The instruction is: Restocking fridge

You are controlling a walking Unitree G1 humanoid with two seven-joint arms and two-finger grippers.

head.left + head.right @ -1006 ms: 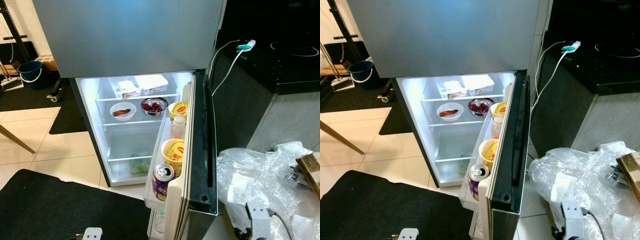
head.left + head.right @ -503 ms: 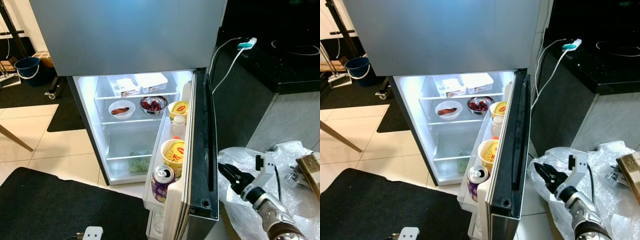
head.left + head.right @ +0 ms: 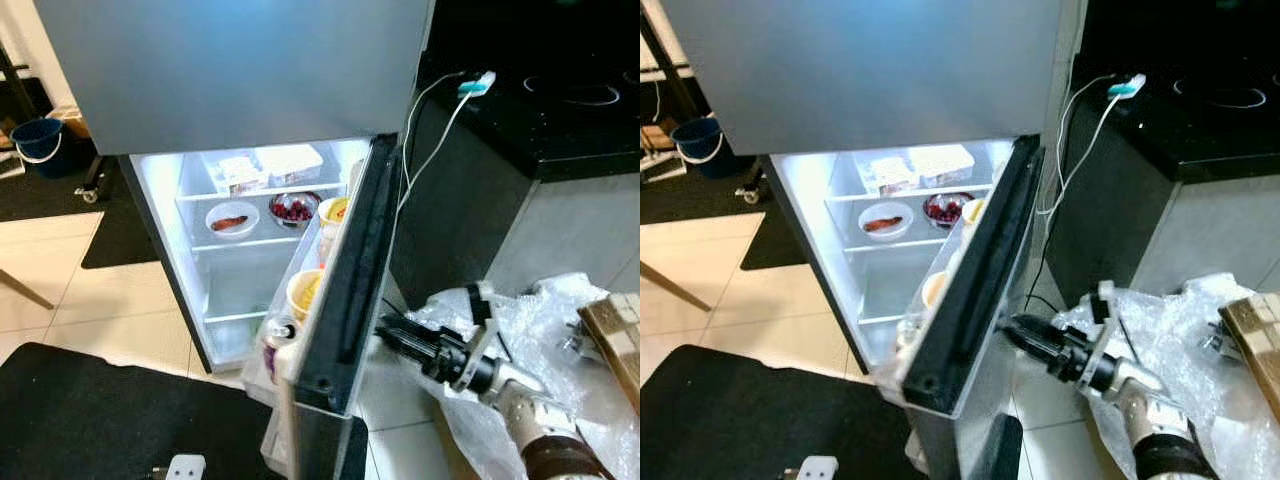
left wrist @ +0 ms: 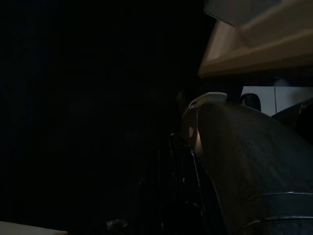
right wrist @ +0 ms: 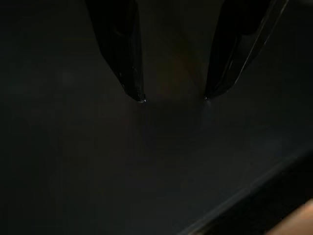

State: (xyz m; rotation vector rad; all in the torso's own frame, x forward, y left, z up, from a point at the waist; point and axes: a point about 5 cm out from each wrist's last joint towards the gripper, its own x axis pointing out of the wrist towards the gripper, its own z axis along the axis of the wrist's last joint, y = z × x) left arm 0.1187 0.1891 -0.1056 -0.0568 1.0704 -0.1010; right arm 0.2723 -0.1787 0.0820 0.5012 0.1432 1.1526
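1. The fridge [image 3: 250, 240] stands lit and open at 12 o'clock, its door [image 3: 345, 280] swung out toward the camera at about 6 o'clock of the compartment.
2. The right gripper [image 3: 385, 330] reaches in from 4 o'clock, its tips at the outer face of the door, near the door's lower half.
3. In the right wrist view the two black fingers [image 5: 124, 54] stand apart with a clear gap between them, holding nothing, their tips very close to a dark flat surface; I cannot tell whether they touch it.
4. The top shelf carries two clear containers [image 3: 262, 165] side by side.
5. On the shelf below sit a white bowl [image 3: 230, 220] with something reddish-brown in it and, just beside it at 3 o'clock, a metal bowl [image 3: 294, 208] of dark red fruit.
6. The door's inner rack holds yellow tubs [image 3: 303, 290] and, nearest the camera, a can [image 3: 280, 335].
7. Crumpled clear plastic [image 3: 540, 340] lies on the floor at 4 o'clock, under the right arm, with a brown box [image 3: 615, 335] at its far edge.
8. A white cable with a teal plug [image 3: 472, 88] hangs from the dark counter at 1 o'clock.
9. A blue bucket [image 3: 40, 140] stands at 10 o'clock on the floor.
10. The left wrist view is very dark; the left arm hangs idle and its fingers cannot be made out.
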